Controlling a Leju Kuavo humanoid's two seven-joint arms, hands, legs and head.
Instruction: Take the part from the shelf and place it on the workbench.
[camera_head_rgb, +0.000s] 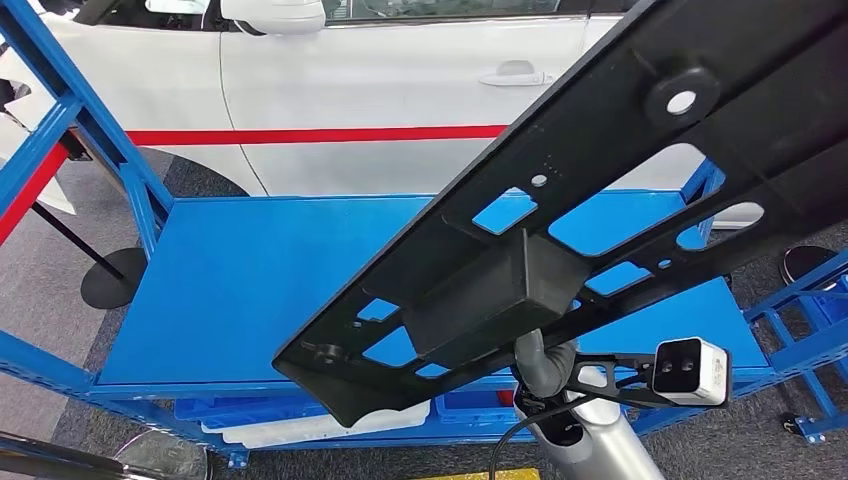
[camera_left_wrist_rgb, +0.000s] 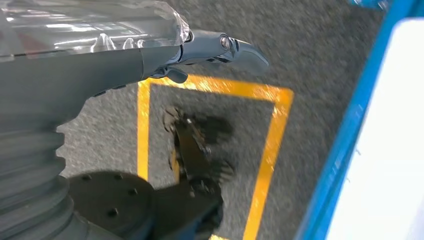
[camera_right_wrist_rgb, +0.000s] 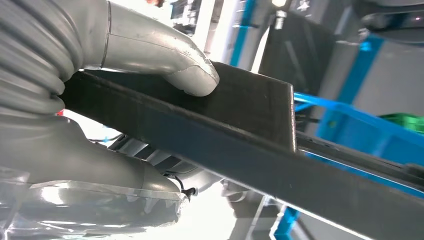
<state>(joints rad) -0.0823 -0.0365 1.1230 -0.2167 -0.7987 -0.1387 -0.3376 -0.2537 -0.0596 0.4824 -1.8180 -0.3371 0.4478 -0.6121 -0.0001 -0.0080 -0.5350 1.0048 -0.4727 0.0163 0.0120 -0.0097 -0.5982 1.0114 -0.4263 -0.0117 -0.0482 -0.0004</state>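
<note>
From the head view, you have the part, a long black plastic panel with cut-out windows, lifted clear above the blue shelf. Its long axis runs on a slant from low near the robot's middle up and away to the far right. The right hand sits under the boxy block near the low end, so most of the length hangs out beyond the grip; I judge that the far end will swing wide when you turn toward the bench.

In the left wrist view, the left hand hangs over the grey floor with its yellow marking, holding nothing, fingers fairly straight. It is well apart from the part.

In the right wrist view, the right hand clamps the part, thumb pressed flat on one face.
</note>
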